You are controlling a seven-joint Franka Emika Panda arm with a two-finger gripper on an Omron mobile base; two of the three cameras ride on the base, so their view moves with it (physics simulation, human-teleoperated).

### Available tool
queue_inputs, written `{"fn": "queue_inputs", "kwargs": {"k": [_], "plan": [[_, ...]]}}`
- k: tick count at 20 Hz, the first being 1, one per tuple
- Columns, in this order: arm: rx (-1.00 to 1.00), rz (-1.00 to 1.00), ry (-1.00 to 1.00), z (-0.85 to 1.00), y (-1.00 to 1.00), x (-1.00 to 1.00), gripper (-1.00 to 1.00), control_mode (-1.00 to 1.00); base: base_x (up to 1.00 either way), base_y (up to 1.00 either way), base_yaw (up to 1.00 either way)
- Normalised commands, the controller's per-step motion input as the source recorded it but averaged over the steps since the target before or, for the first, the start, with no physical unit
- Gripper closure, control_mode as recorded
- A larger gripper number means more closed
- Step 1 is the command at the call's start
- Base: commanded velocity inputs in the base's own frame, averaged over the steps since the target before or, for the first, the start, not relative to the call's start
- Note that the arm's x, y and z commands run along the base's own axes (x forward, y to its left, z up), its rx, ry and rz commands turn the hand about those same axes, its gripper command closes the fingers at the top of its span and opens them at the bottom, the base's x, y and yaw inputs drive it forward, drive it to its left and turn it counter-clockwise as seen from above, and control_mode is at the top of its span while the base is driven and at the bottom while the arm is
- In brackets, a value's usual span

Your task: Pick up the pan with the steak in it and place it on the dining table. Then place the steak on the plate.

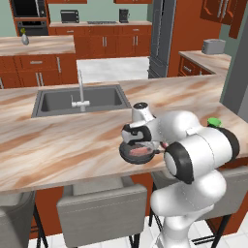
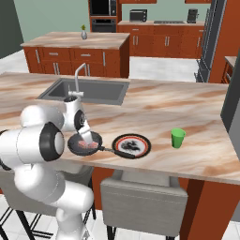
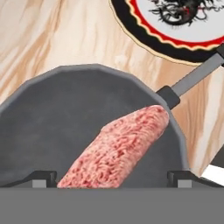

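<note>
Left base view: pan sits on desk close to near edge, right of the sink, partly hidden behind the arm. Steak lies flat inside pan, long axis roughly along the desk edge. End effector hangs just above pan, pointing down. Green cup further right, peeking past the arm.

Right base view: pan near the desk's front edge, handle pointing right toward plate, handle tip reaching plate's rim. Steak in pan. End effector over steak, fingers down. Green cup right of plate, apart from it.

Hand view: steak runs diagonally from bottom centre up to right, far end near the handle root. Pan wall curves around it. Handle continues up right to plate. End effector spread wide, one fingertip each side of steak, gripping nothing.
</note>
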Motion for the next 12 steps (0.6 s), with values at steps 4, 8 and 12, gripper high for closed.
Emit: {"fn": "queue_inputs", "kwargs": {"k": [4, 8, 12], "plan": [[0.0, 0.0, 0.04, -0.14, 0.0, 0.15, -1.0, -1.0, 0.0, 0.0, 0.0], [0.04, 0.0, 0.01, -0.3, 0.0, 0.18, -1.0, -1.0, 0.0, 0.0, 0.0], [0.1, 0.0, -0.05, -0.33, -0.06, -0.06, -1.0, -1.0, 0.0, 0.0, 0.0]]}}
